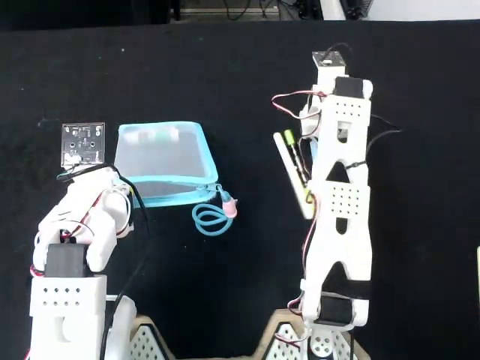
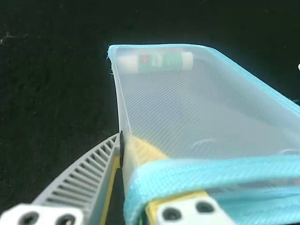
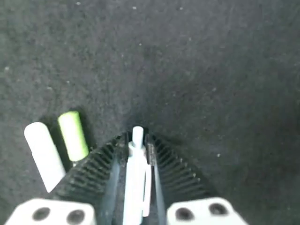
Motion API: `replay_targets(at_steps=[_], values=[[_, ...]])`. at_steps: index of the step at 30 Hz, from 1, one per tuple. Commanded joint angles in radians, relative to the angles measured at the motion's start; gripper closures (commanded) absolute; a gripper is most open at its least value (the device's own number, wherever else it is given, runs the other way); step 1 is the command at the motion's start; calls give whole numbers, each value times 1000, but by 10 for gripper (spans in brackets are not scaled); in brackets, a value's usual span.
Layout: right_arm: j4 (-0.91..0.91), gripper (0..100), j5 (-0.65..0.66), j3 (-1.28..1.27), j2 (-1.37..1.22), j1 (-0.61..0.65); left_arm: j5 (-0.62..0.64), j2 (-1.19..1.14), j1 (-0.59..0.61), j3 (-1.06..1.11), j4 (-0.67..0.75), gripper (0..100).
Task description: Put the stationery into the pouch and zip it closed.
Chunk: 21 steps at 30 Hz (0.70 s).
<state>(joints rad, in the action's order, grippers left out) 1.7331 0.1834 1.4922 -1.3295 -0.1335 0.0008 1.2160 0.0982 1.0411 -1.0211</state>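
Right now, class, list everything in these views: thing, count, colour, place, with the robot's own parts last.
pouch: one, see-through with light blue trim, on the table.
items in the pouch: count unclear, white with red and green, at its far end.
cord loop: one, blue, with a pink tag, at the pouch's corner.
white pen: one, white, on the table beside the right hand.
green pen: one, green, alongside the white pen.
held pen: one, light blue, in the right hand.
square plate: one, grey, beside the pouch.
table: one, black.
left hand: one, shut on the pouch's edge.
right hand: one, shut on the held pen.
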Motion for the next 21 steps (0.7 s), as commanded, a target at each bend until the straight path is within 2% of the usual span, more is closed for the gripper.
replay_targets(at_steps=[1, 9, 15, 21], values=[[34, 988, 3, 71, 39, -41, 11, 9, -4, -16, 17, 970], [35, 988, 3, -124, 332, -106, 11, 9, -8, -18, 17, 970], [34, 988, 3, -492, 740, -107, 11, 9, -8, -19, 17, 970], [28, 988, 12, -868, 1178, -52, 11, 9, -4, -19, 17, 970]])
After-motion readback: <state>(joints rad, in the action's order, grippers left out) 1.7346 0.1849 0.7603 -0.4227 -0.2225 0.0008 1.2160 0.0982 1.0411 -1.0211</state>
